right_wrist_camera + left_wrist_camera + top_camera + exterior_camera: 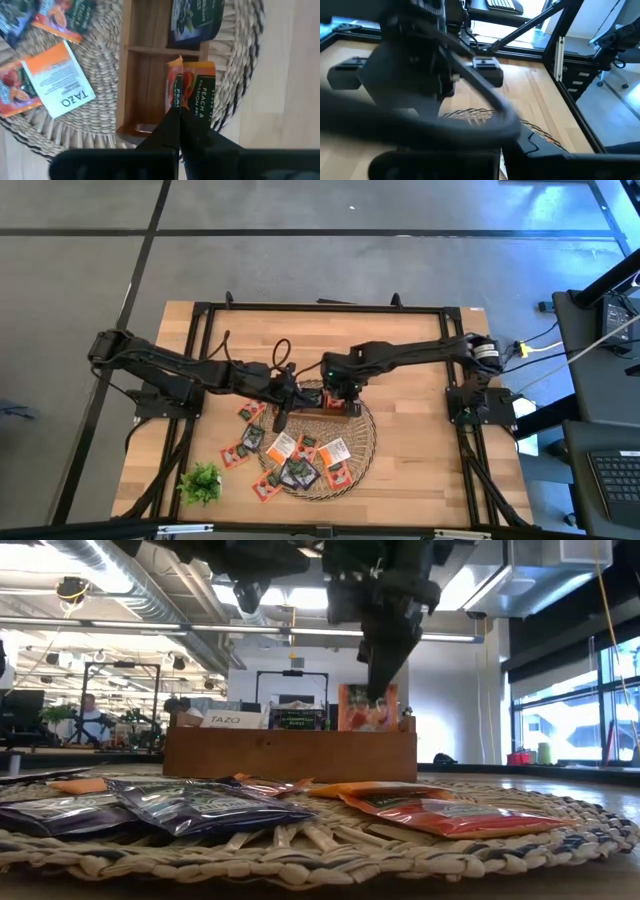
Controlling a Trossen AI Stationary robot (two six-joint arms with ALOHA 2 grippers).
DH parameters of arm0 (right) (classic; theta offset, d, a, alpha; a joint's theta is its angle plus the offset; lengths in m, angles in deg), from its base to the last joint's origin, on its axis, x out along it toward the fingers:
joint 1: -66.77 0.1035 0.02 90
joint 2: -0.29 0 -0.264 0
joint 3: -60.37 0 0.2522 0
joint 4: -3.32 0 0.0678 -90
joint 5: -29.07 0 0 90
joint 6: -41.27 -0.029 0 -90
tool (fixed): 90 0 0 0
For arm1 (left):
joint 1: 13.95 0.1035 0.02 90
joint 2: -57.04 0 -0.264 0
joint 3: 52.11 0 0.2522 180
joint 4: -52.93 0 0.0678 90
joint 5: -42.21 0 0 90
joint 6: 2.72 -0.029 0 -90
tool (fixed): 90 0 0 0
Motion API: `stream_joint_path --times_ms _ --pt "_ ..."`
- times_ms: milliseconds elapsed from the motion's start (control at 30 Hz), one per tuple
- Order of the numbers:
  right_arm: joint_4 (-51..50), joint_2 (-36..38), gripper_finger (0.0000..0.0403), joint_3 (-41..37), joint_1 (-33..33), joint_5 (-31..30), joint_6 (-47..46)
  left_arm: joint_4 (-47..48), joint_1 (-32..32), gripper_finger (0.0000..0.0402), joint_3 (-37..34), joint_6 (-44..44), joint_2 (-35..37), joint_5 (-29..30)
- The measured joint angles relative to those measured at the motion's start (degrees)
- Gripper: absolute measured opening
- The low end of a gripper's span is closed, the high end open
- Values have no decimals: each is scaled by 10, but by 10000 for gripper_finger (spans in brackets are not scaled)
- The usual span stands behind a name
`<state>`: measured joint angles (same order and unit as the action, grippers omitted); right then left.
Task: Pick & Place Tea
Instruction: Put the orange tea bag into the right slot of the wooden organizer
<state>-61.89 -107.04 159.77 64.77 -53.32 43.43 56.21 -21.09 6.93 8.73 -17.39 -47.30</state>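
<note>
an orange peach tea sachet [192, 92] stands upright in the right end compartment of the wooden tray [145, 75], its top edge pinched between the closed fingers of the right gripper [178, 107]. in the low view the same sachet [367, 707] rises above the tray wall [290, 753] with the gripper coming straight down onto it. a dark sachet [196, 17] sits in another compartment, and a white-labelled one [235, 720] shows at the tray's left end.

the right arm reaches in from the right side of the table, its wrist bent so the fingers point down over the tray [340, 406]. the left gripper [280, 420] hangs above the left part of the tray, fingers closed on nothing visible, with its arm stretched in from the left.

loose sachets [295, 460] lie scattered on the round wicker mat [365, 445] and on the wooden table [420, 470] to the mat's left. a small green plant sprig [201, 482] lies near the table's near left corner.

beyond the table is an open office with ceiling ducts, large windows on the right, and a person [92, 718] seated far off on the left.
</note>
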Motion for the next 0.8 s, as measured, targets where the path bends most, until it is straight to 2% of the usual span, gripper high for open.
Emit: stream_joint_path --times_ms 300,400,533,800 --pt "8 -14 6 0 0 -6 12 0 0 2 0 0 0 0" --pt "11 -14 13 0 0 -35 25 0 0 2 0 0 0 0" --pt "7 -14 44 0 0 -74 25 0 0 2 0 0 0 0" --pt "-13 -14 112 1 2 -75 11 0 0 2 0 0 -1 0"
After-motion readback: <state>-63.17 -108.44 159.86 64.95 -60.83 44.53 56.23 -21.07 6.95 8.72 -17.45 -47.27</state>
